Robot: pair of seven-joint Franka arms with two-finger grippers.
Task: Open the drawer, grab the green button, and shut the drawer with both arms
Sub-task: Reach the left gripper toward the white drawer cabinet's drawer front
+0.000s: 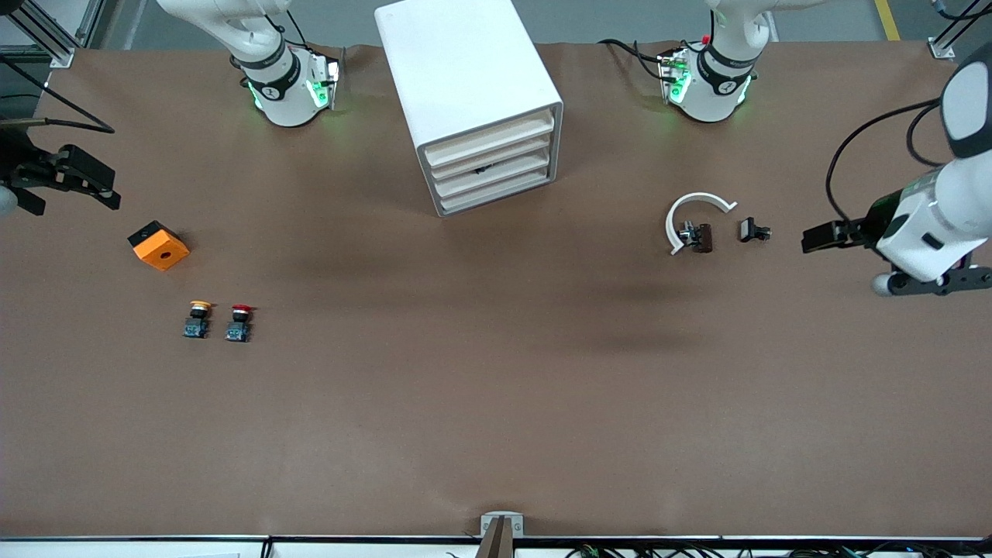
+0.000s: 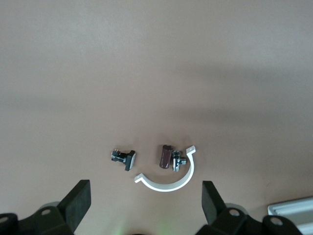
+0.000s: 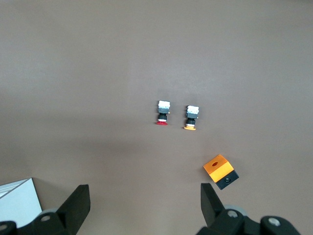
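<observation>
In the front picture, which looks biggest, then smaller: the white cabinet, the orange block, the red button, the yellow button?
1. White cabinet, by far the biggest.
2. Orange block.
3. Red button and yellow button: they look alike in size, so no ranking between them.

From my console I see no green-capped button; something dark sits in one drawer slot of the cabinet (image 1: 473, 101), too small to identify. The right gripper (image 1: 58, 180) is cut off at the front view's edge. Both wrist views clip their own fingers (only the tips show). The small parts inside the white clamp ring (image 1: 695, 217) are too small to name.
</observation>
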